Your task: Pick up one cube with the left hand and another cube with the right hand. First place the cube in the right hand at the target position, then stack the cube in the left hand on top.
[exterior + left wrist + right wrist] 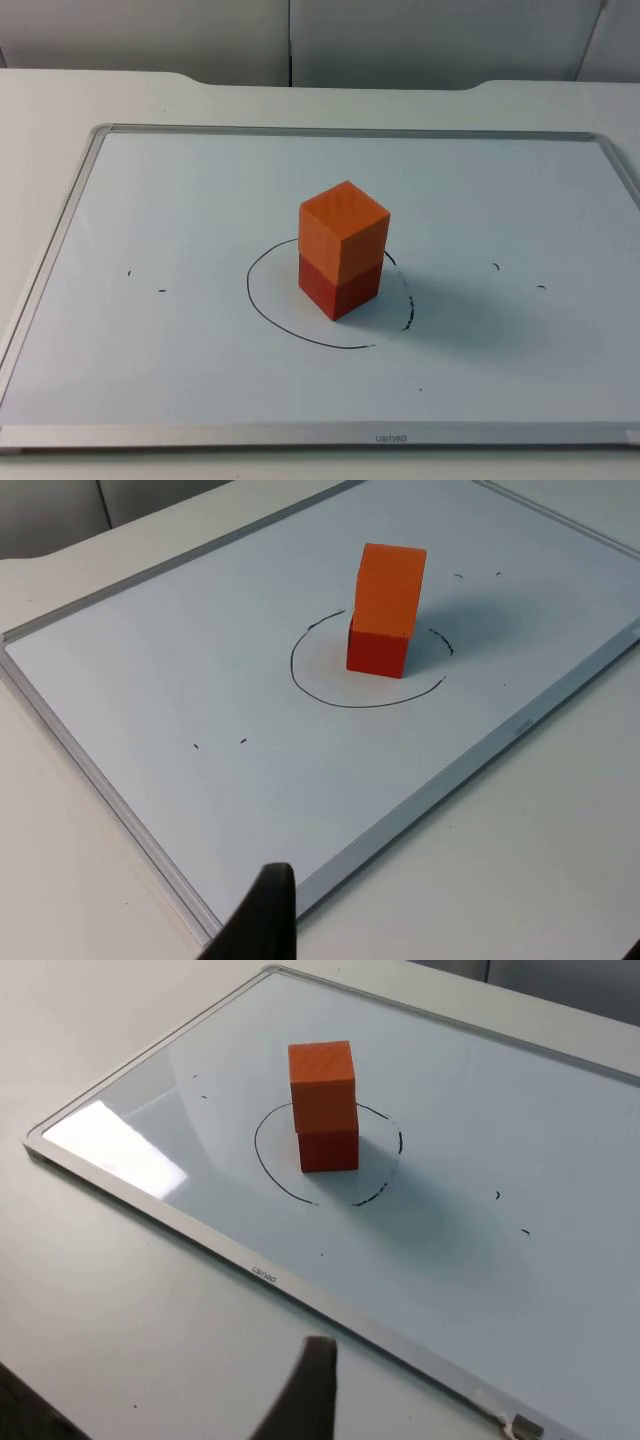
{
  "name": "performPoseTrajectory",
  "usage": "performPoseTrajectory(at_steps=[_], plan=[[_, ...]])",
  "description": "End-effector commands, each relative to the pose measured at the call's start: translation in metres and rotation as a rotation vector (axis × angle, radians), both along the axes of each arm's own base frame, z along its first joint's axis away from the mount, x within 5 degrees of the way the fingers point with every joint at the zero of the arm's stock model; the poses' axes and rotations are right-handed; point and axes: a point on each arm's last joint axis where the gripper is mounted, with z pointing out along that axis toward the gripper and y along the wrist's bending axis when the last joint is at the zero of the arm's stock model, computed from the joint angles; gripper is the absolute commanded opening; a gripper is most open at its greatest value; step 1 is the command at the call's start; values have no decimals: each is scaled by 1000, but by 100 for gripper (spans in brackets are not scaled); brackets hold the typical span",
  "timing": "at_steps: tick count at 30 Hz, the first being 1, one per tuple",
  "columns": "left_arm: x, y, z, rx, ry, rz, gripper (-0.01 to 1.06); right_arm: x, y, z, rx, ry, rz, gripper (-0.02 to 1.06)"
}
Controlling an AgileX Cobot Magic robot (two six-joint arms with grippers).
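Orange cube point(343, 235) stacked squarely on red cube point(338, 286), inside drawn circle point(262, 300) on whiteboard point(150, 200), one black fingertip of left hand point(262, 920) and right hand point(308, 1395) visible, finger spread indeterminable.

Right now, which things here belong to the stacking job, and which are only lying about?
Job:
- orange cube, on top
- red cube, underneath
- drawn circle, the target around the stack

Only there:
- whiteboard
- small pen marks
- white table
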Motion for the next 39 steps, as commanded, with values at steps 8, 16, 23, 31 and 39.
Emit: performPoseTrajectory(at_steps=[8,16,23,31,39], plan=[[0,0,0,-9,-11,-4,105,1,0,-2,-2,-3,-10,84],[0,0,0,-9,-11,-4,105,1,0,-2,-4,-5,-11,84],[0,0,0,-9,-11,-4,105,1,0,-2,-4,-4,-11,96],[0,0,0,-9,-11,-4,105,1,0,-2,-4,-4,-11,105],[0,0,0,-9,-11,-4,105,1,0,-2,-4,-4,-11,105]])
